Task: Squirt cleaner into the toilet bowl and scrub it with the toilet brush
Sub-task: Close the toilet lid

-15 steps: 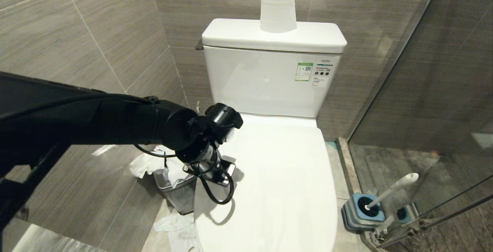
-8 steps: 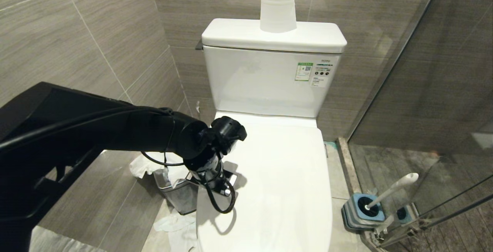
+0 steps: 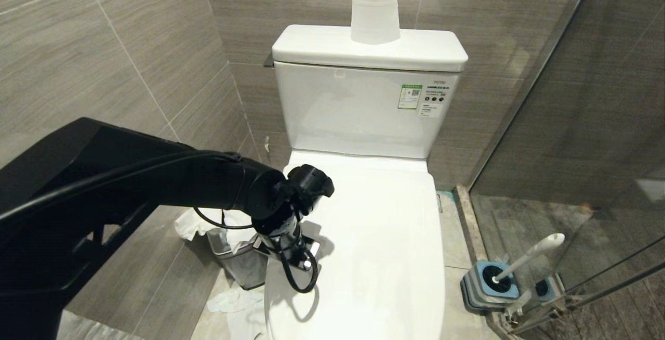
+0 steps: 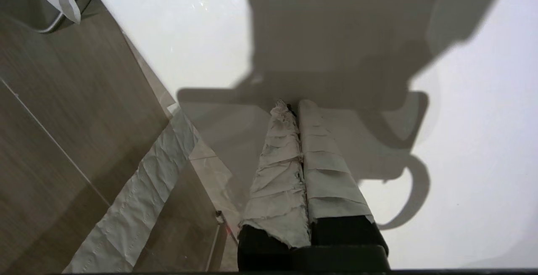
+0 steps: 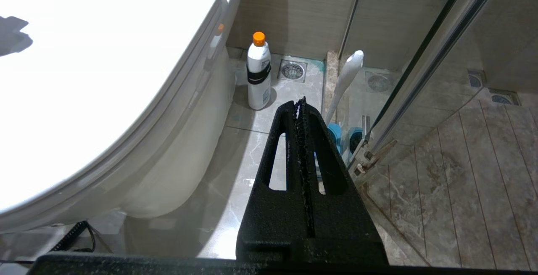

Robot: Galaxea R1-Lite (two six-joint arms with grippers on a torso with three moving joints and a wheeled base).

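The toilet's white lid (image 3: 384,246) is down, so the inside of the toilet bowl is hidden; its outer ceramic body (image 5: 168,161) shows in the right wrist view. My left gripper (image 3: 295,255) (image 4: 294,103) is shut and holds nothing. Its tape-wrapped fingers (image 4: 323,170) point down at the lid close to its left edge. The toilet brush (image 3: 530,257) (image 5: 346,77) leans in its grey-and-blue holder (image 3: 488,283) on the floor right of the toilet. My right gripper (image 5: 300,100) hangs shut and empty above the floor near it. No cleaner liquid shows.
A white bottle with an orange cap (image 5: 258,73) stands on the floor beside the toilet, near a floor drain (image 5: 292,70). A steel waste bin (image 3: 234,257) with tissue sits left of the toilet. A paper roll (image 3: 374,15) stands on the tank. A glass shower door (image 3: 571,121) bounds the right side.
My left arm has sunk, and its wrist has shifted a little right, bringing the shut gripper down toward the lid's left edge. The toilet lid has also sunk the last bit down to closed. Nothing else has moved.
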